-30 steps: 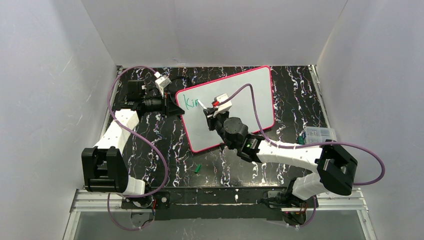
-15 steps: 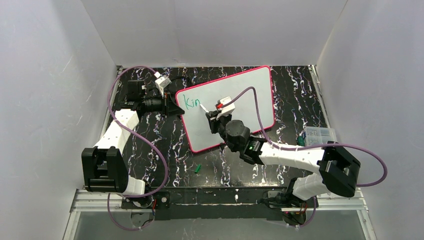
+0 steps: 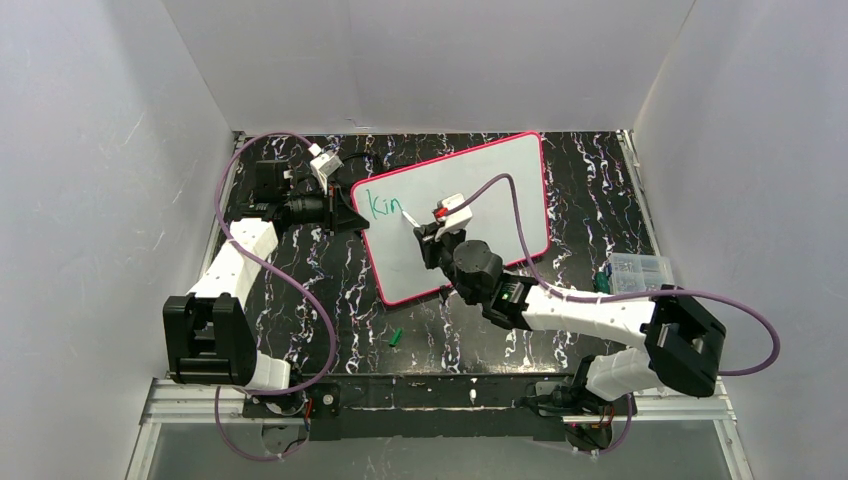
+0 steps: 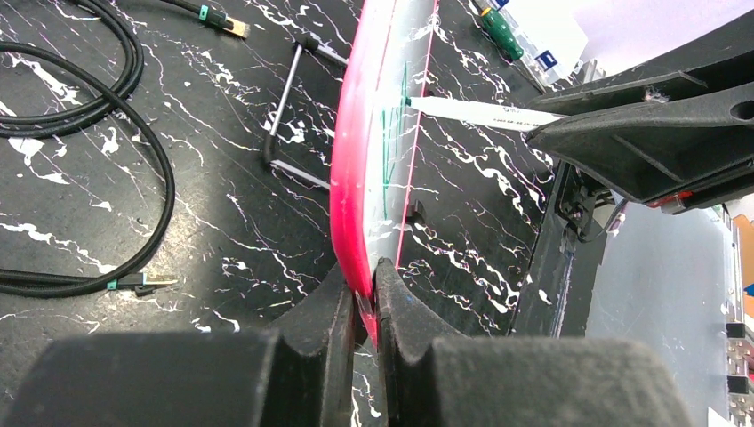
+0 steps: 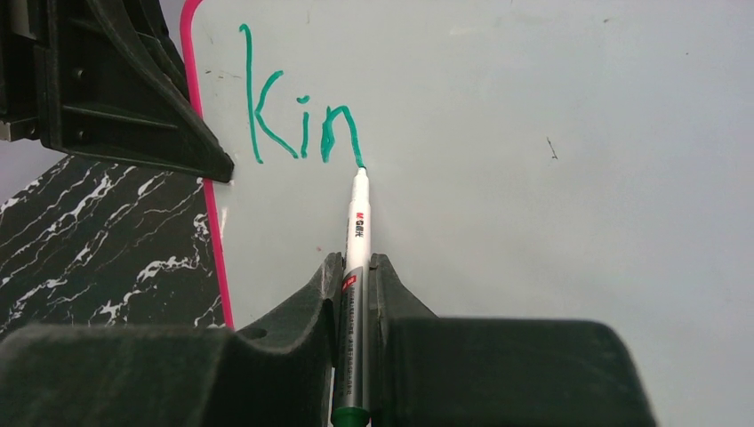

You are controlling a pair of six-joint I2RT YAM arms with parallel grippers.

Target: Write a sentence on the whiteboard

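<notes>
Left fingers (image 4: 333, 311) tight on the whiteboard (image 3: 470, 160) rim; right fingers (image 5: 311, 302) tight around the marker (image 5: 357, 222), tip at green lettering (image 5: 303, 138) "Kin".

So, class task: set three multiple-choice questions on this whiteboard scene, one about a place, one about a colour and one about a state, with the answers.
1. Where does the left gripper grip the whiteboard?
A) on its pink rim
B) in the middle of its white face
C) nowhere, it hangs free

2. What colour is the lettering "kin"?
A) red
B) black
C) green

3. How is the marker in the right gripper?
A) capped
B) tip on the board at the end of the n
C) lying on the table

Answers: 1 A, the left wrist view shows both fingers pinching the rim; 2 C, the strokes are plainly green; 3 B, the bare tip meets the board where the n ends.
</notes>
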